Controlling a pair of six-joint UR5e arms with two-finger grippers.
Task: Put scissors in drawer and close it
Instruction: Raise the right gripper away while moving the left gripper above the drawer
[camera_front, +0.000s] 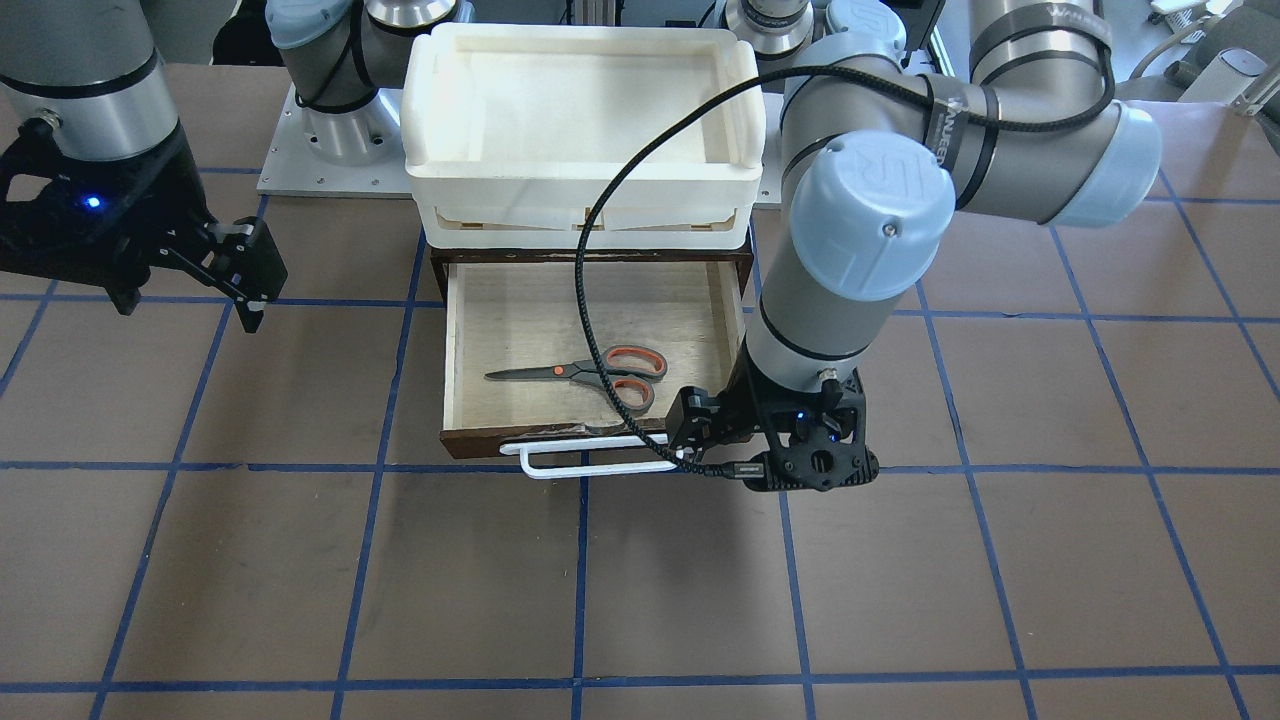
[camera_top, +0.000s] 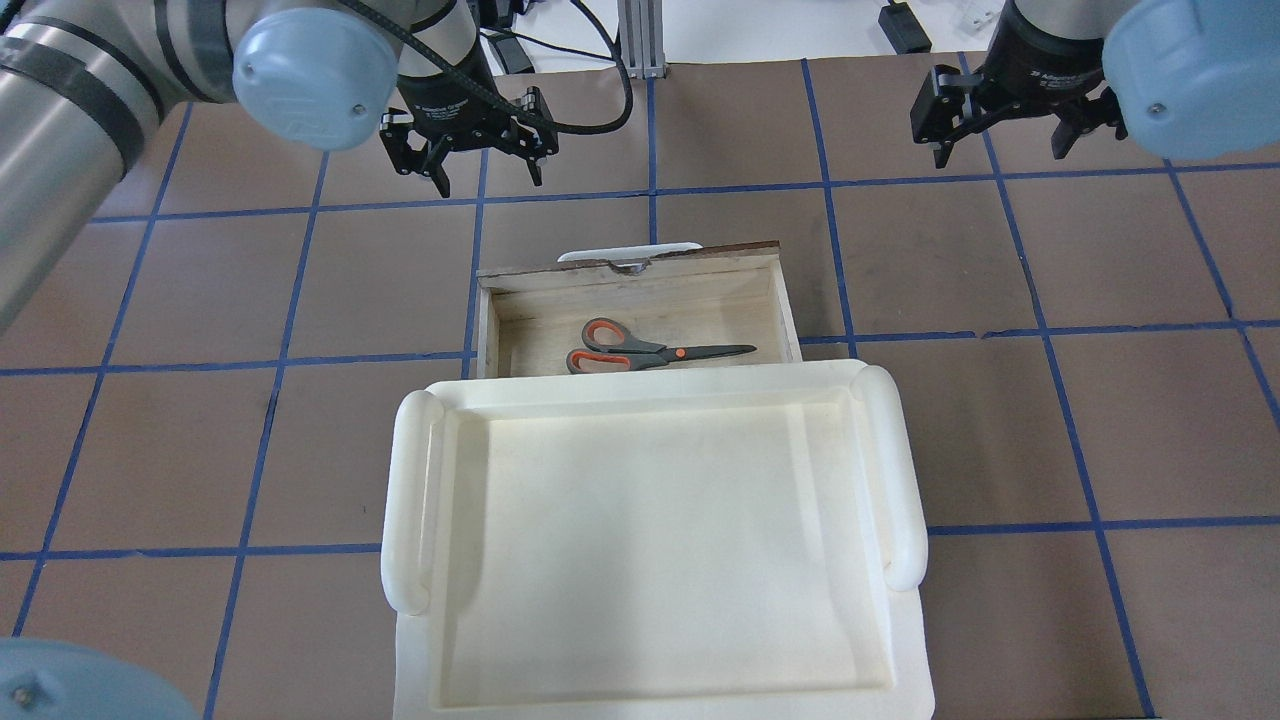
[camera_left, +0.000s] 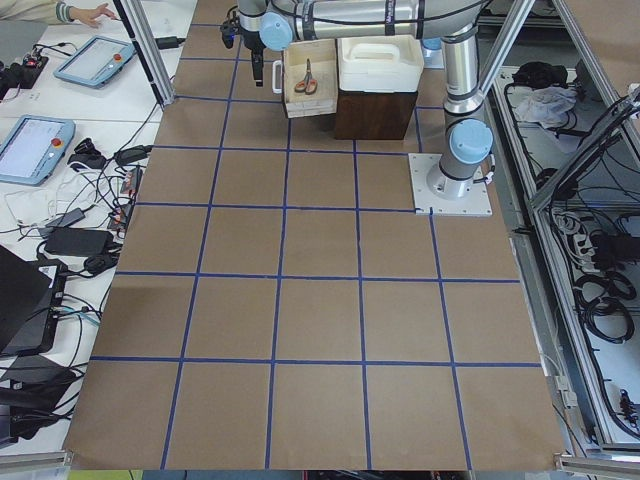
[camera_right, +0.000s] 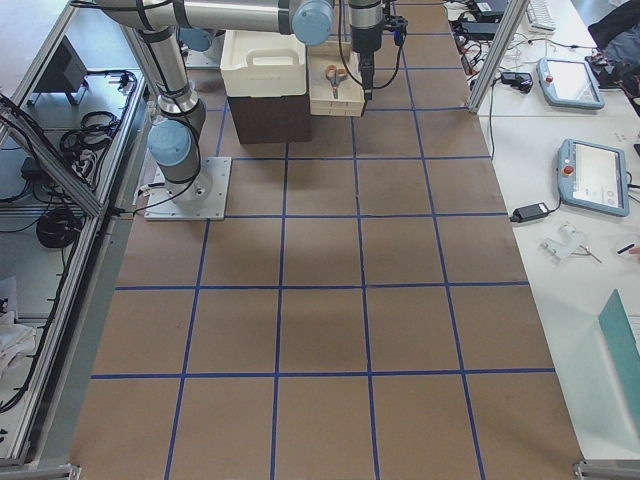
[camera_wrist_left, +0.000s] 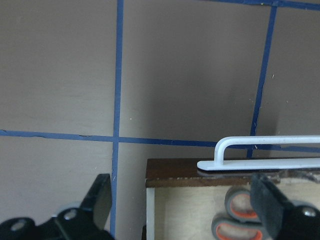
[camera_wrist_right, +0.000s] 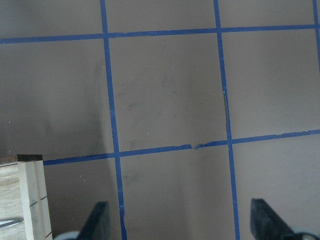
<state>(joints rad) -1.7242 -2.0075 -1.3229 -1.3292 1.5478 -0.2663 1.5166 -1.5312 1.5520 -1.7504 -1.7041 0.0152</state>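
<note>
The scissors (camera_front: 590, 372) lie flat in the open drawer (camera_front: 560, 315), blades toward the robot's right; they also show in the overhead view (camera_top: 650, 352). The drawer's dark front (camera_wrist_left: 175, 172) carries a white bar handle (camera_front: 590, 462). My left gripper (camera_top: 487, 180) is open and empty, hovering just beyond the drawer front at its left corner; the left wrist view (camera_wrist_left: 184, 200) shows the handle (camera_wrist_left: 265, 150) and the scissors' grips (camera_wrist_left: 240, 220) between the fingers. My right gripper (camera_top: 1000, 150) is open and empty, over bare table well to the right of the drawer.
A white tray (camera_top: 400, 500) sits on top of the dark cabinet (camera_left: 375, 115) that holds the drawer. The left arm's black cable (camera_front: 585, 290) hangs over the drawer. The drawer's side corner (camera_wrist_right: 25, 195) shows in the right wrist view. Blue tape lines grid the brown table.
</note>
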